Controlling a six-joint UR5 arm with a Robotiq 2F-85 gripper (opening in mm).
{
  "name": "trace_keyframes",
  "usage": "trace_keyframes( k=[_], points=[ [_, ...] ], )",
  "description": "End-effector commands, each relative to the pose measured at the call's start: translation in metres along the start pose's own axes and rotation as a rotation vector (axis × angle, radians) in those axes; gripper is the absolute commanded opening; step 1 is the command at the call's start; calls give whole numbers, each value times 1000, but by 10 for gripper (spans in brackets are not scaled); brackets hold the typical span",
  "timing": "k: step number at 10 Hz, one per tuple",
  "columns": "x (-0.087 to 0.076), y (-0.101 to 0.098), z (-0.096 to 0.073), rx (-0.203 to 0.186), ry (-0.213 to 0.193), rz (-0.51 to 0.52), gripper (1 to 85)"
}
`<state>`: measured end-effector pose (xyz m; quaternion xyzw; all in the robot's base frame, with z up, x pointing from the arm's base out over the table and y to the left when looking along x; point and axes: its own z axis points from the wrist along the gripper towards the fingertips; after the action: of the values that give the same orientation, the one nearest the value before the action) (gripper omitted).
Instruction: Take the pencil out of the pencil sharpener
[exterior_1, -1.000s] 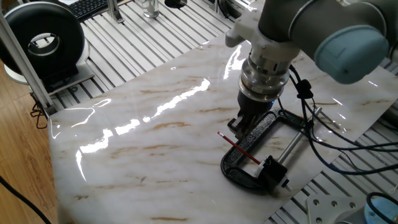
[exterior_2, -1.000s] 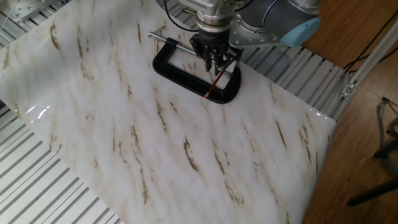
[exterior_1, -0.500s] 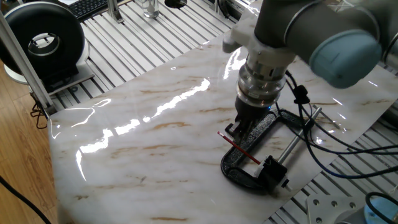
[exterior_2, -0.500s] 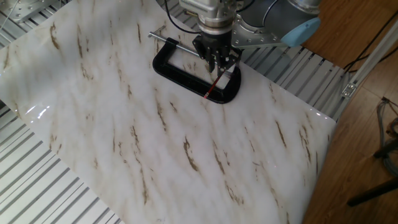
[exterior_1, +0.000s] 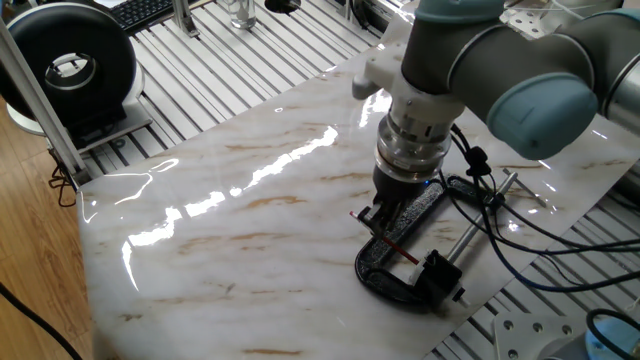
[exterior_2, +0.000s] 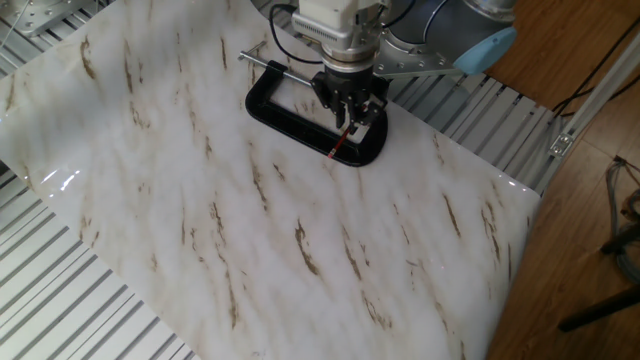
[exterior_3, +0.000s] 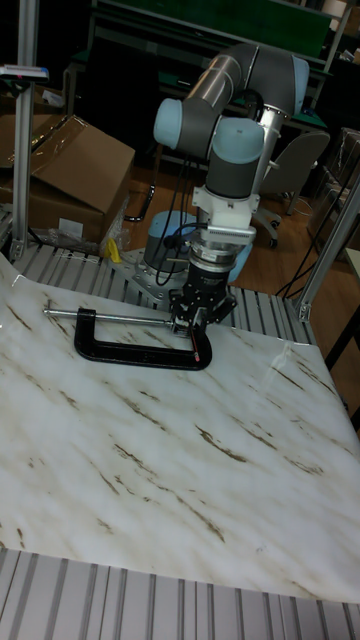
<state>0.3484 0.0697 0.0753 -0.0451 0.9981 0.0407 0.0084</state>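
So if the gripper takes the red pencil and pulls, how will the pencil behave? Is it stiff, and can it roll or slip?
The pencil looks thin and straight, so probably stiff and light. It rests across the black clamp under the gripper, so a sideways nudge might roll it. Its narrow, smooth-looking shaft may slip unless the fingers close squarely.

The arm reaches steeply down, its end effector (exterior_1: 381, 216) low, fingers parted, pointing at the table.

Pencil (exterior_1: 398, 246) showing red; clamp (exterior_2: 290, 118) showing black w/ silver rod (exterior_1: 468, 235); table (exterior_2: 200, 220) showing white marble, brown veins.
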Motion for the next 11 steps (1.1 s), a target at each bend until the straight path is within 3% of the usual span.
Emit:
trace_keyframes(
  k=[1, 11],
  points=[
    [-3, 1, 4, -7, -9, -5, 293],
    [-5, 2, 13, -16, -13, -5, 270]
  ],
)
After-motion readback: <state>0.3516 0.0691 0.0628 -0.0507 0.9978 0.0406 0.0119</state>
